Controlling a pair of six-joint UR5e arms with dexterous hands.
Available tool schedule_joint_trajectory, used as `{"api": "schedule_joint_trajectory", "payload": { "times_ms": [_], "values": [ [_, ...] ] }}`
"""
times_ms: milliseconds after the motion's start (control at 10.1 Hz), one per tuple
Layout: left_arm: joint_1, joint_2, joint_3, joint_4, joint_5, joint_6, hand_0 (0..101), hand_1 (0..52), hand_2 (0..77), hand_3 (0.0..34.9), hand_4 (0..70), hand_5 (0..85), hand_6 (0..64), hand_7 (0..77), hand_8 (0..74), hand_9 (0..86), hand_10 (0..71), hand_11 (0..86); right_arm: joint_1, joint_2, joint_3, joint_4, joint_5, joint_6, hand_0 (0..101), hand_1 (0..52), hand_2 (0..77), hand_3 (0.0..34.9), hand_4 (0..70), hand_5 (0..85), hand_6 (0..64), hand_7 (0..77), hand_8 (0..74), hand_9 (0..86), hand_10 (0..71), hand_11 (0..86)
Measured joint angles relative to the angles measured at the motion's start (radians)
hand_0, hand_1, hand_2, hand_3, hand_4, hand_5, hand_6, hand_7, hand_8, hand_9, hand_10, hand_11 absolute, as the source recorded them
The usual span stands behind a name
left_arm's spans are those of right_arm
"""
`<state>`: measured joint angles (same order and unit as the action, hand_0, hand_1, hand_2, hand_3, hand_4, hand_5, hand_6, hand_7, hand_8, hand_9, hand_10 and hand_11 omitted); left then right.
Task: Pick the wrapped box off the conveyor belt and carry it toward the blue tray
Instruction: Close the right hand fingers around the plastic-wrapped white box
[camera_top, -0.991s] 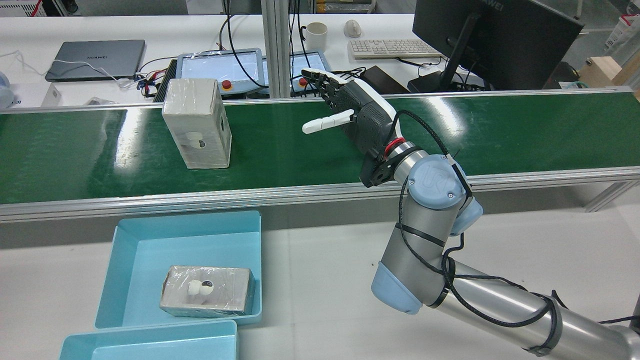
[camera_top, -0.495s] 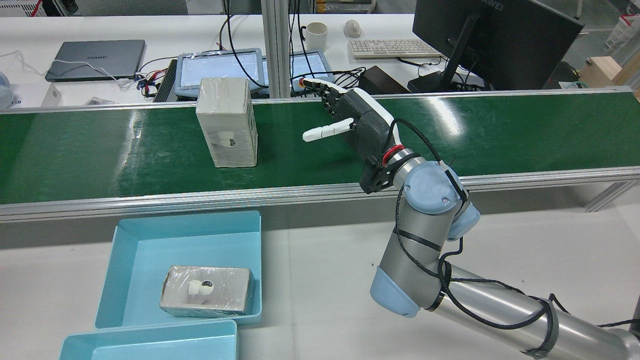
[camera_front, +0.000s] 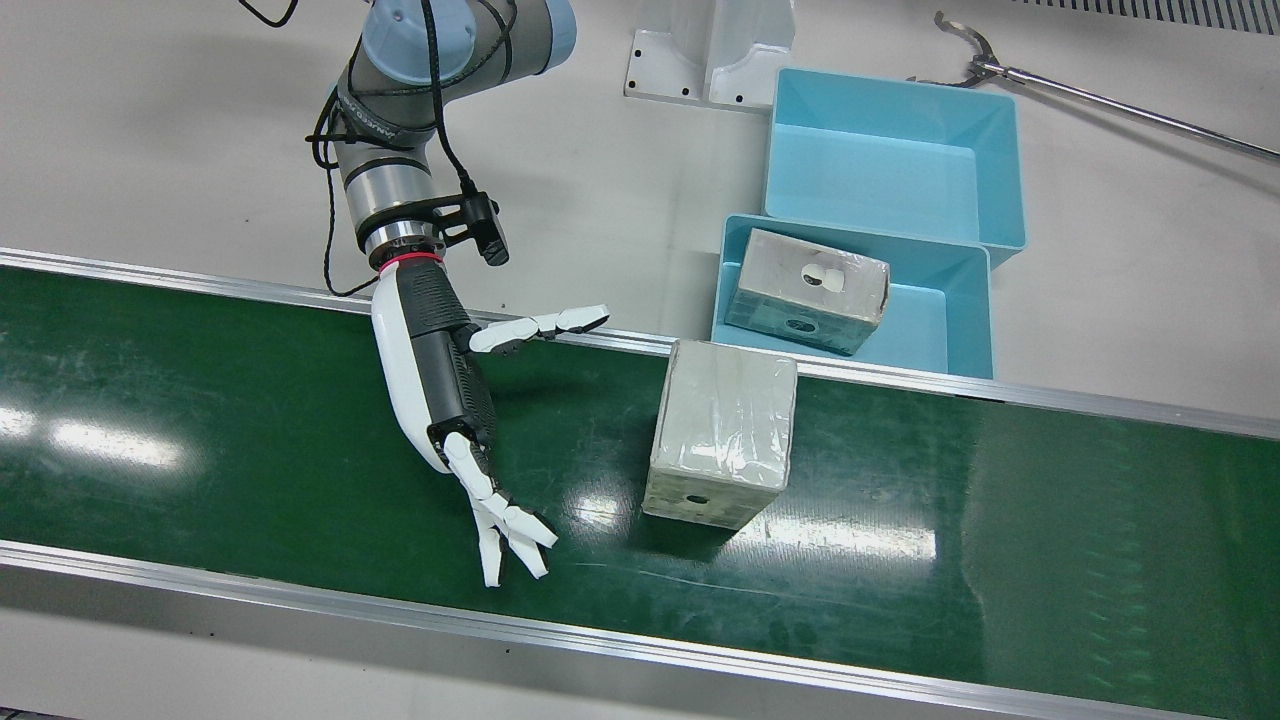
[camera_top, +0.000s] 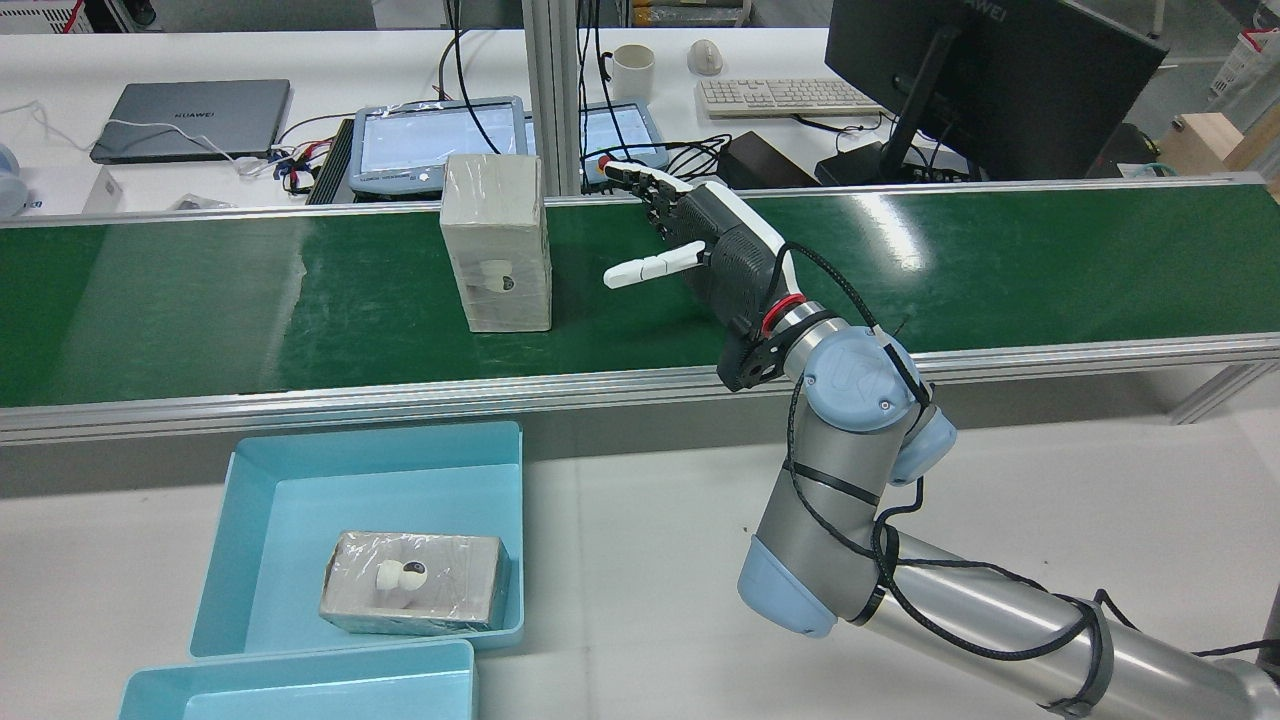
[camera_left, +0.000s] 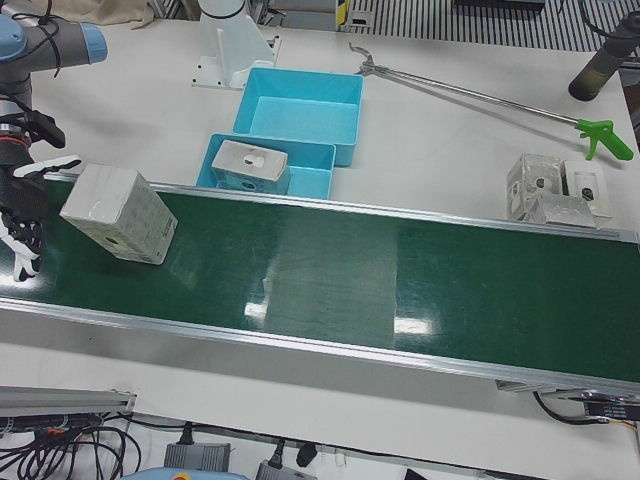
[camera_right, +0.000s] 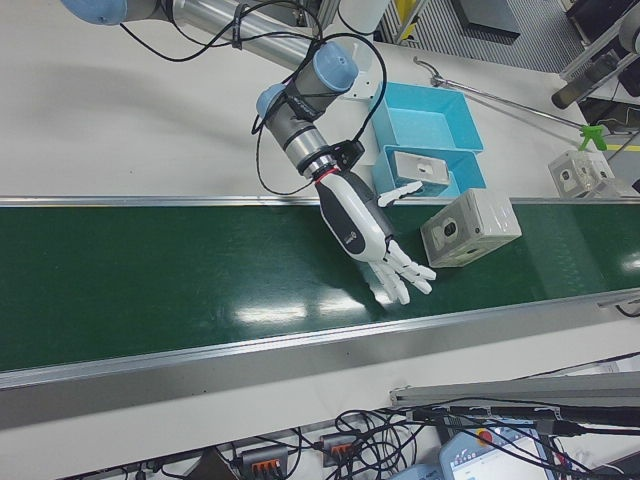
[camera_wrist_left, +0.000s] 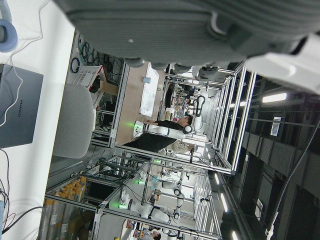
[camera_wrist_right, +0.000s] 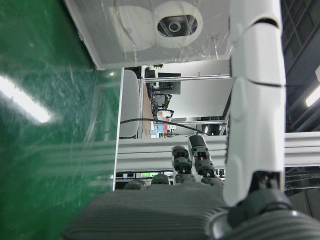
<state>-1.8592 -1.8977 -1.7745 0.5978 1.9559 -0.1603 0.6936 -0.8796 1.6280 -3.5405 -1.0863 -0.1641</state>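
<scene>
The wrapped box (camera_front: 720, 440) (camera_top: 497, 255) (camera_left: 115, 212) (camera_right: 470, 228) stands upright on the green conveyor belt (camera_front: 1000, 520), clear film around it. My right hand (camera_front: 445, 385) (camera_top: 715, 245) (camera_right: 360, 225) hovers low over the belt beside the box, open, fingers spread and thumb pointing at the box, a small gap between them. In the right hand view the box (camera_wrist_right: 150, 30) fills the top, close by. The blue tray (camera_front: 930, 320) (camera_top: 300, 500) sits off the belt's robot side. Of my left hand the dark palm (camera_wrist_left: 175, 25), fingertips and part of the white thumb show.
Another wrapped box (camera_front: 810, 290) (camera_top: 415, 580) lies in the blue tray. A second blue tray (camera_front: 890, 170) (camera_top: 300, 690) sits behind it. A long grabber tool (camera_left: 480, 95) and several wrapped boxes (camera_left: 545, 190) lie on the table. The belt's aluminium rails (camera_top: 400, 400) border the belt.
The box has travelled along the belt toward my right hand, closing most of the gap. The hand has dropped slightly and stays open.
</scene>
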Motion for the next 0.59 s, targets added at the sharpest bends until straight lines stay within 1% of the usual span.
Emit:
{"api": "schedule_joint_trajectory", "payload": {
  "times_ms": [595],
  "values": [
    [0.000, 0.000, 0.000, 0.000, 0.000, 0.000, 0, 0.0, 1.1, 0.0, 0.0, 1.1, 0.5, 0.5, 0.5, 0.5, 0.5, 0.5, -0.004, 0.001, -0.004, 0.000, 0.001, -0.004, 49, 15.3, 7.1, 0.2, 8.7, 15.8, 2.2, 3.8, 0.0, 1.6, 0.0, 0.5]
  ]
}}
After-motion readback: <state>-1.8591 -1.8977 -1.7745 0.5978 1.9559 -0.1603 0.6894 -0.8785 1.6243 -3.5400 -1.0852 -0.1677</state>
